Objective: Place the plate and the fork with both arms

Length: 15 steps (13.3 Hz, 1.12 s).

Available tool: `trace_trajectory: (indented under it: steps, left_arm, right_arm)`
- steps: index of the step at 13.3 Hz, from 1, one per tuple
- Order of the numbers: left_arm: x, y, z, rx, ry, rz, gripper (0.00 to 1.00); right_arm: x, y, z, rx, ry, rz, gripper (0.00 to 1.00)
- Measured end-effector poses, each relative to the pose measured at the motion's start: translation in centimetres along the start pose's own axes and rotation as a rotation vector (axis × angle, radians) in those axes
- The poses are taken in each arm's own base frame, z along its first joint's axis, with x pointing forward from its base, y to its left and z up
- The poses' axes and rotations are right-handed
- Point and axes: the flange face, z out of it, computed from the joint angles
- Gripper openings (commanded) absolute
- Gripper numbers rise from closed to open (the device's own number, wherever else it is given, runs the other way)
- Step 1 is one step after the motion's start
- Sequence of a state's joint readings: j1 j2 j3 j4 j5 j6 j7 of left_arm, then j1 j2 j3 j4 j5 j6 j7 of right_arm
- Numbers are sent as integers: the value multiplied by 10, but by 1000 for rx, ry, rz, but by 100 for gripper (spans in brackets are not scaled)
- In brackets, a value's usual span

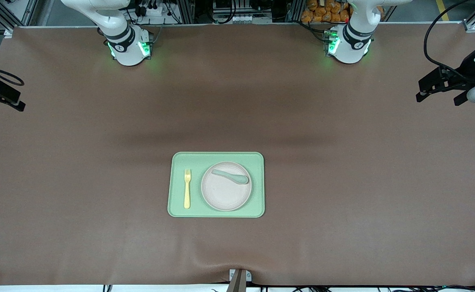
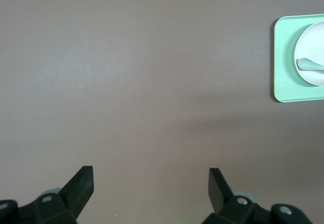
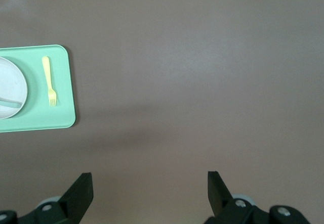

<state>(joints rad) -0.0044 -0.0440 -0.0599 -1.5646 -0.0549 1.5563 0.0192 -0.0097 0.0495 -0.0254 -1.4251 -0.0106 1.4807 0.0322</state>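
We see the round matte plate (image 1: 226, 190) and slim plastic fork (image 1: 187, 188) on the rectangular tray (image 1: 217, 158); left gripper (image 2: 151, 186) and right gripper (image 3: 150, 186) hover wide, empty.

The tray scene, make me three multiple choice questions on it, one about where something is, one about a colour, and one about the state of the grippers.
1. Where does the spoon lie?
A. on the plate
B. on the bare table
C. beside the fork, touching it

2. What colour is the fork?
A. grey-green
B. pale yellow
C. white

3. How are the left gripper and the right gripper?
A. both open and empty
B. both shut on the tray
C. one holds the fork

Answers:
1 A: the spoon rests across the plate's part farther from the front camera.
2 B: it is pale yellow against the green tray.
3 A: each wrist view shows spread fingers over bare table.
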Motion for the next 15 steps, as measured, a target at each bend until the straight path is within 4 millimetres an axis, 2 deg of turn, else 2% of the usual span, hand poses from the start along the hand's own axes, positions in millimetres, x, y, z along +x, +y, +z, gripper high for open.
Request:
trace_trajectory:
  steps: [2,4,6,8,15]
  left_arm:
    - [0,-1,0,0,0,-2,100]
    - [0,-1,0,0,-1,-2,100]
    - [0,-1,0,0,-1,-2,100]
    - [0,-1,0,0,-1,-2,100]
    - [1,-6,4,0,-15,-11,100]
  right_arm:
    - [4,-4,23,-4,-13,-6,100]
    - [5,-13,36,-4,-29,-22,100]
    - [2,-39,37,-5,-30,-23,100]
    - [0,-53,35,-5,-27,-21,100]
    - [-5,-32,27,-6,-15,-1,100]
